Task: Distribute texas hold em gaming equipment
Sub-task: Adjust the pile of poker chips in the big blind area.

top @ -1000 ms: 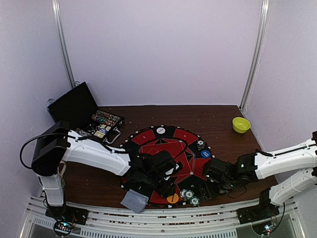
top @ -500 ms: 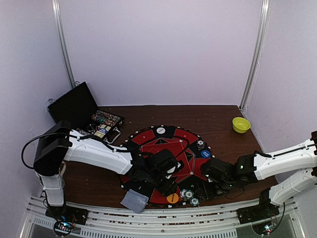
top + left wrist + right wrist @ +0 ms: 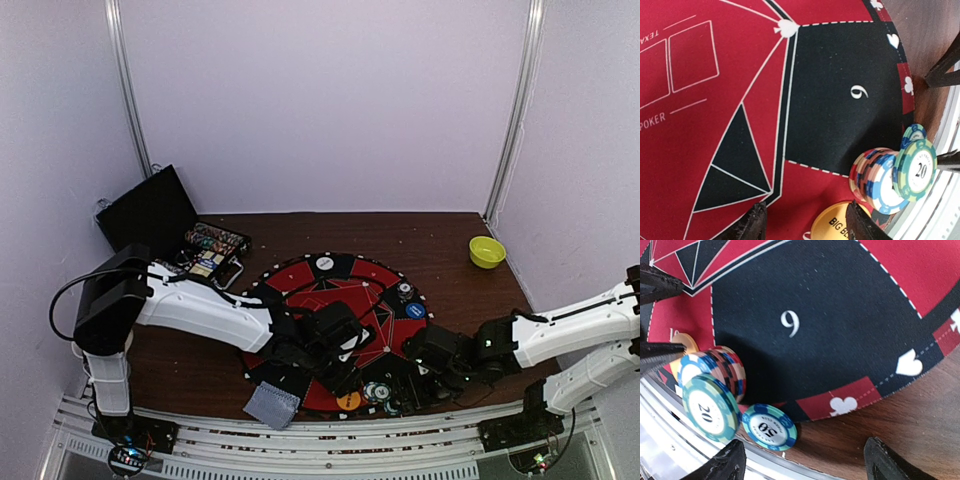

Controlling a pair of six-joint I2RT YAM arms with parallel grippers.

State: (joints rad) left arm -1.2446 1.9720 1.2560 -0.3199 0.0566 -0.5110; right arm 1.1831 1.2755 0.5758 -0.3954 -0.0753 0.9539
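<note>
A round red-and-black poker mat (image 3: 330, 300) lies mid-table. At its near edge stand short chip stacks (image 3: 376, 391) and an orange "BIG BLIND" button (image 3: 348, 400). My left gripper (image 3: 338, 376) is open and empty just left of them. In the left wrist view its gripper (image 3: 807, 222) straddles red felt, with the orange button (image 3: 837, 225) by the right finger and the stacks (image 3: 877, 180) beyond. My right gripper (image 3: 415, 384) is open and empty beside the chips. In the right wrist view its gripper (image 3: 802, 460) spans a lone 50 chip (image 3: 769, 427) next to the stacks (image 3: 715, 372).
A grey-blue card pile (image 3: 271, 404) lies off the mat's near left. A blue button (image 3: 415, 311) and a white button (image 3: 324, 262) sit on the mat. An open black chip case (image 3: 205, 250) stands far left and a yellow bowl (image 3: 487, 251) far right. A metal rail (image 3: 320, 440) runs along the near edge.
My right gripper has moved left and nearer, closing in on the chips at the mat's near edge. My left gripper has shifted slightly right and nearer.
</note>
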